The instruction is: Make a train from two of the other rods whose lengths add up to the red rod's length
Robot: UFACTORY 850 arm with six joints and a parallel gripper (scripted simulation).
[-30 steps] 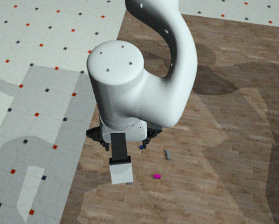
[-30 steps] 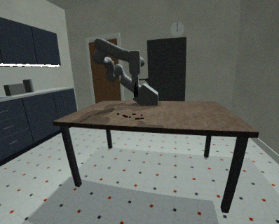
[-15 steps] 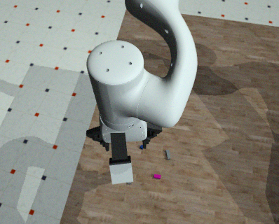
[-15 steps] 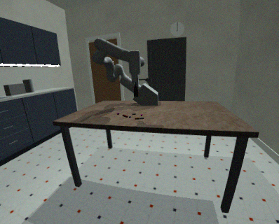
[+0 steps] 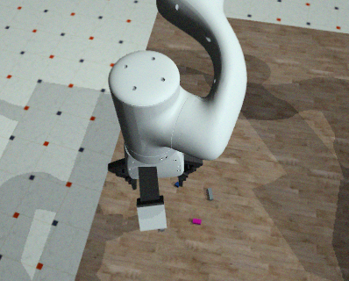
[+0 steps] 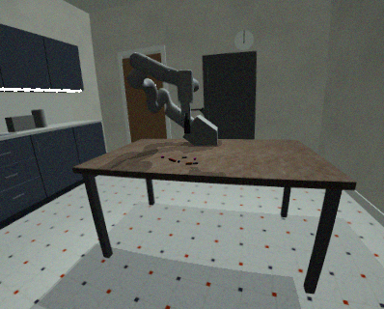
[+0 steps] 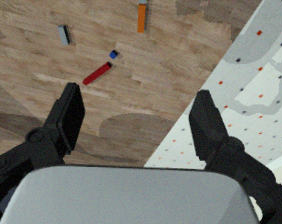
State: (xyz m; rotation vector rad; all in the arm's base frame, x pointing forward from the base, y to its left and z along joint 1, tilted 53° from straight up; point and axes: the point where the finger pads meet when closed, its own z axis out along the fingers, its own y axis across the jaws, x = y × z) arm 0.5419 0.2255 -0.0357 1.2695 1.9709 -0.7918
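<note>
In the wrist view a red rod [image 7: 97, 73] lies flat on the wooden table, with a small blue rod [image 7: 113, 54] just beyond its far end, an orange rod [image 7: 141, 18] further off and a grey rod [image 7: 64, 34] to the left. My gripper [image 7: 138, 100] hangs high above the table near its edge, open and empty, fingers wide apart. In the top view the arm hides most rods; the blue rod [image 5: 177, 184], the grey rod [image 5: 210, 194] and a magenta rod [image 5: 196, 221] show on the table.
The table edge runs close under the gripper, with tiled floor [image 7: 252, 90] beyond it. In the exterior view the rods form a small cluster [image 6: 183, 159] near the table's middle, and the arm's base [image 6: 202, 131] stands at the back.
</note>
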